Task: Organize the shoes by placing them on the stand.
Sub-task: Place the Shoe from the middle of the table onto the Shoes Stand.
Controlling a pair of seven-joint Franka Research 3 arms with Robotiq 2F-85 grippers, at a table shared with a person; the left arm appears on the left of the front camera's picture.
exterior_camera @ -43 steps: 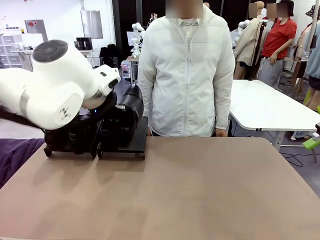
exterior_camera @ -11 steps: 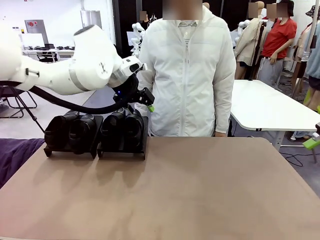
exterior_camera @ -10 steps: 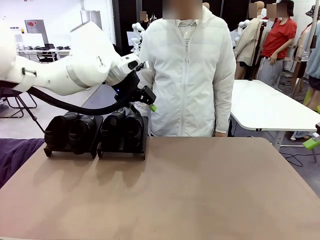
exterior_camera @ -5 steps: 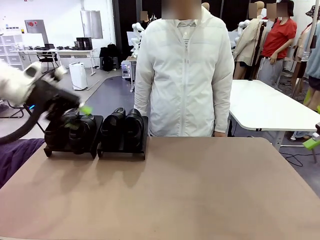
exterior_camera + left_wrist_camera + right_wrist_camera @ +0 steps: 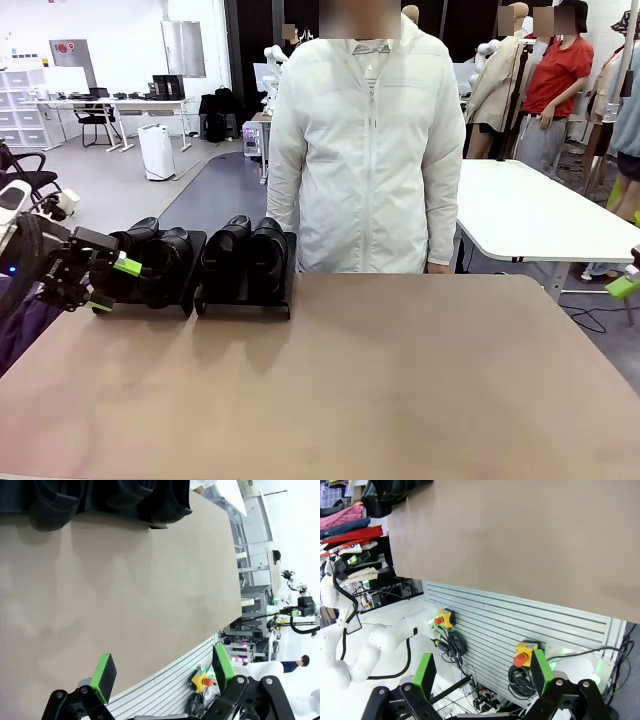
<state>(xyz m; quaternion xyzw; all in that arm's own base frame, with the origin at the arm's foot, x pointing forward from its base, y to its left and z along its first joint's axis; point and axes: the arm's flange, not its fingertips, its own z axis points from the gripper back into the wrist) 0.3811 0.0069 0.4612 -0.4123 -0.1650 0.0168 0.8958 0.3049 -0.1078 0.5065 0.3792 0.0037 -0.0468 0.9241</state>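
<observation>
Four glossy black leather slip-on shoes (image 5: 200, 260) sit paired on the low black tray stand (image 5: 243, 298) at the worktop's (image 5: 400, 380) far-left corner, apparently tidied; left fingers (image 5: 110, 283) and right fingers (image 5: 537, 672) both spread, empty.

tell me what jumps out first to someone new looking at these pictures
Four black shoes sit in a row on the black stand at the table's far left edge. Right behind the table stands a person in a white jacket, facing the camera. At the left edge, the left tool hangs open and empty beside the stand.
</observation>
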